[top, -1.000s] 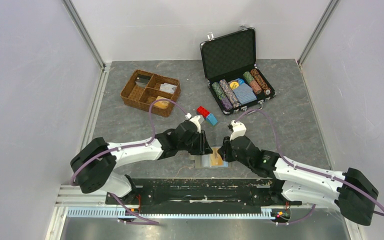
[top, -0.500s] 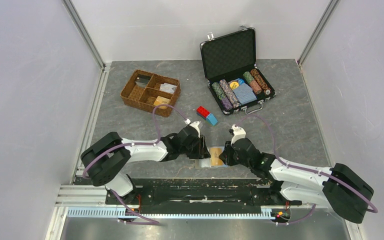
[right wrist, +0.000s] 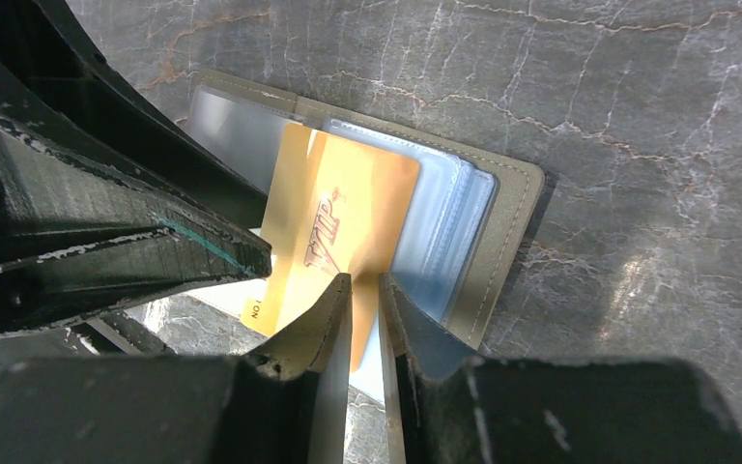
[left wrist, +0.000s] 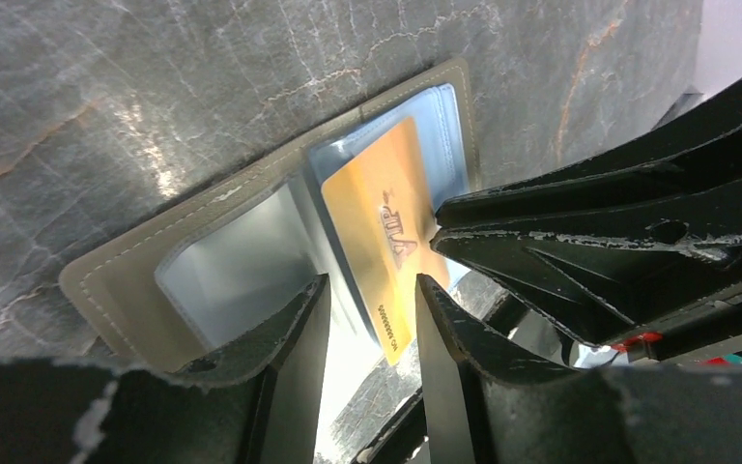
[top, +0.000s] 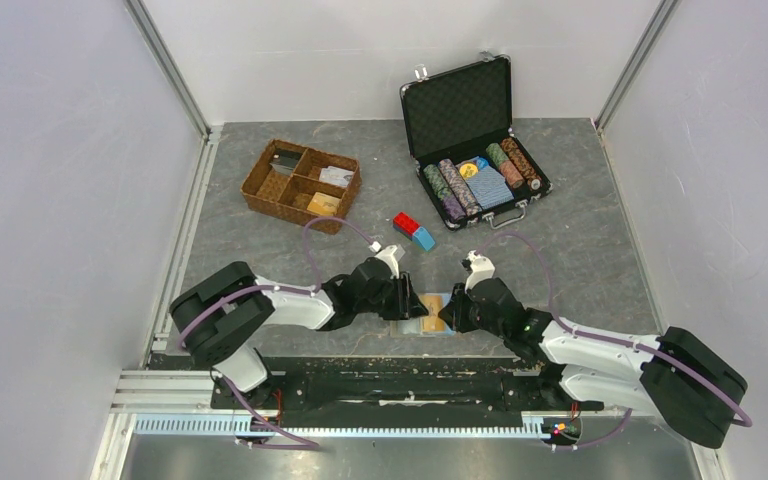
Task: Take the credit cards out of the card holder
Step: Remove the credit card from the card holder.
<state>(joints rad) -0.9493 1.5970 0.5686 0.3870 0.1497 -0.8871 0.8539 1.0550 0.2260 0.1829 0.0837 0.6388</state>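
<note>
The card holder point(right wrist: 514, 220) lies open and flat on the bench point(top: 580, 240), close to the near edge and between the two arms. An orange-gold card point(right wrist: 343, 217) sticks partway out of its slots towards the near side, tilted a little. Behind it sit light blue layers point(right wrist: 444, 208) (cards or clear sleeves, it cannot be told which).

The right gripper point(right wrist: 365, 282) has its fingers drawn almost together, and part of the orange-gold card is only seen through the narrow slit between them. The left gripper point(left wrist: 367, 285) stands moderately open and holds nothing. One finger point(left wrist: 295, 324) is over the holder's clear left-hand sleeve, and the card's near corner shows in the gap; whether that finger presses down cannot be told.

Farther back are a wicker tray point(top: 252, 185) on the left, a black chip case point(top: 457, 100) on the right, and red and blue blocks point(top: 413, 230) between them.
</note>
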